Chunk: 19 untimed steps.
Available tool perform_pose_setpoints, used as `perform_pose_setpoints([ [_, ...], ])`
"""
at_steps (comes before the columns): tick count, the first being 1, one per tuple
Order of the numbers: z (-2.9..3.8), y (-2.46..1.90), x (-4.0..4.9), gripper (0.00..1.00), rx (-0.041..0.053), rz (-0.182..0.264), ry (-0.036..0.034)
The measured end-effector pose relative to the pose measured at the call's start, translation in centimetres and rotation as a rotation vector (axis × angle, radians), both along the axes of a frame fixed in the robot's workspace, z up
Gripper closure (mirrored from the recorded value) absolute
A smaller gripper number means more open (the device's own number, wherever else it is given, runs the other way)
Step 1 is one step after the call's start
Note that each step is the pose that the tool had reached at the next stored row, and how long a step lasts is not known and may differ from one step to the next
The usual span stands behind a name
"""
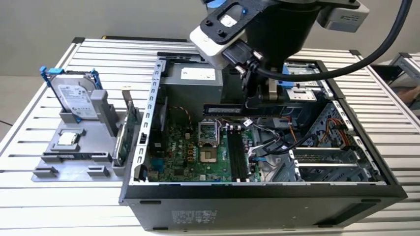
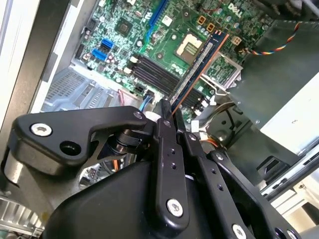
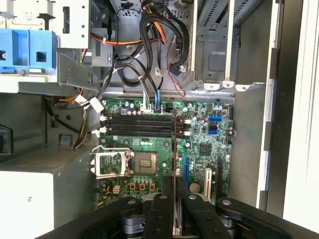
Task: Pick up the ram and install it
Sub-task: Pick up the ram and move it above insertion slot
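The ram [image 1: 223, 109] is clamped in the gripper [image 1: 259, 104]. It is held above the motherboard [image 1: 190, 152] inside the open computer case [image 1: 262, 201].

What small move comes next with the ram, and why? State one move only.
Probably turn the wrist to line things up: the tool is shut on the ram, held above the motherboard, and it lies crosswise to the long black slots.
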<state>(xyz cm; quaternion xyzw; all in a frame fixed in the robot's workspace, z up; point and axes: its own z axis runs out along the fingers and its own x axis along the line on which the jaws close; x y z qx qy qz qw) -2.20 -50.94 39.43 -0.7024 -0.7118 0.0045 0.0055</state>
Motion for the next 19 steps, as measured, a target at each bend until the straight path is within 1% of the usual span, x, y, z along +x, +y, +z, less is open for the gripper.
perform_pose_setpoints([
  [11, 0.00, 0.00, 1.59, 1.00, 0.0000, 0.000, 0.0010],
  [14, 0.00, 0.00, 1.81, 1.00, 0.0000, 0.000, 0.0010],
  [19, 0.00, 0.00, 1.84, 1.00, -0.0020, 0.000, 0.0011],
])
